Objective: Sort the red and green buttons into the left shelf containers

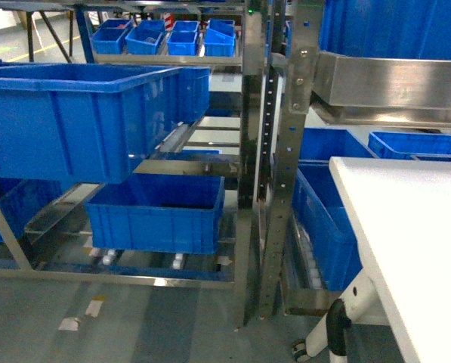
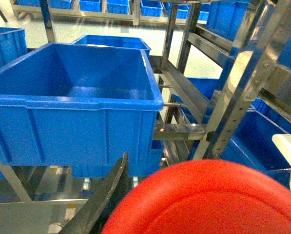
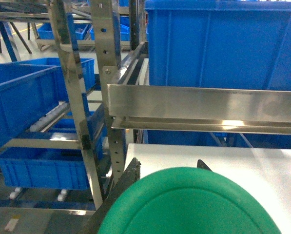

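Note:
In the left wrist view a large red button (image 2: 208, 200) fills the bottom of the frame, and it is part of my left gripper (image 2: 182, 168). One dark finger (image 2: 108, 190) shows at its left; the other is hidden behind the button. Just ahead stands a big blue container (image 2: 72, 97) on the left shelf, empty inside. My right gripper (image 3: 168, 166) has a green button (image 3: 189, 204) as part of it, with both fingertips showing at the button's top edge, over the white table (image 3: 262, 161). Neither gripper shows in the head view.
The head view shows the steel left shelf (image 1: 251, 151) with an upper blue bin (image 1: 81, 113), a lower blue bin (image 1: 157, 212) and small bins at the back (image 1: 165, 38). A white table (image 1: 406, 219) is at the right, with more blue bins (image 1: 323, 212) beside it.

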Available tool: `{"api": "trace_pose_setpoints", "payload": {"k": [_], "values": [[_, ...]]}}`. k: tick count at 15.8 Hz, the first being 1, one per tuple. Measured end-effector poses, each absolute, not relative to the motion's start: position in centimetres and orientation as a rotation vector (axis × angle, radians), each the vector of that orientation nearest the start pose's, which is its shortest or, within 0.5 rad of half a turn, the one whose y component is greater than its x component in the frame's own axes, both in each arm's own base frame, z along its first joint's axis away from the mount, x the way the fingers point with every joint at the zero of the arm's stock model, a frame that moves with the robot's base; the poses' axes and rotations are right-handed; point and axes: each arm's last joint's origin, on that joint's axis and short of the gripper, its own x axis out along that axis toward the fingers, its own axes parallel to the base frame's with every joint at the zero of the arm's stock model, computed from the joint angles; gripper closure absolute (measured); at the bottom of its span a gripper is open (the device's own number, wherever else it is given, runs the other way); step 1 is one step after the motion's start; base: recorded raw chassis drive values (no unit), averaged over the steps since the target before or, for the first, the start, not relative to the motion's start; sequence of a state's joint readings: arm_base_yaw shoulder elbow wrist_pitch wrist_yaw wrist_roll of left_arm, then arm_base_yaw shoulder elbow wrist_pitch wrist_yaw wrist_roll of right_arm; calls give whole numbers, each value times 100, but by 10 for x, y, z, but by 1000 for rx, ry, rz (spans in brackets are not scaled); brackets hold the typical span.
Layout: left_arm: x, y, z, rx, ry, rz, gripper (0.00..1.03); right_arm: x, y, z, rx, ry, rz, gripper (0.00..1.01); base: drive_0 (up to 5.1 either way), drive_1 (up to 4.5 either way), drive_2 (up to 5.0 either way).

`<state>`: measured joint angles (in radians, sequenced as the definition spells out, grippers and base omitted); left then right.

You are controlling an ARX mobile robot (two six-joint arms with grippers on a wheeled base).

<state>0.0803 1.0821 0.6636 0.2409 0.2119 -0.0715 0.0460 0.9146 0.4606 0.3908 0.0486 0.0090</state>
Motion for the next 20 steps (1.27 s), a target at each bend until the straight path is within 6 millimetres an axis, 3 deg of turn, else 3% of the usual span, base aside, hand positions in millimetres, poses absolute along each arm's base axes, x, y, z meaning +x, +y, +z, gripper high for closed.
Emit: {"api": "trace_pose_setpoints", "payload": {"k": [20], "values": [[239,13,275,-97,177,-123,60,202,8,253,6,60,-3,75,-452,390,72]]}}
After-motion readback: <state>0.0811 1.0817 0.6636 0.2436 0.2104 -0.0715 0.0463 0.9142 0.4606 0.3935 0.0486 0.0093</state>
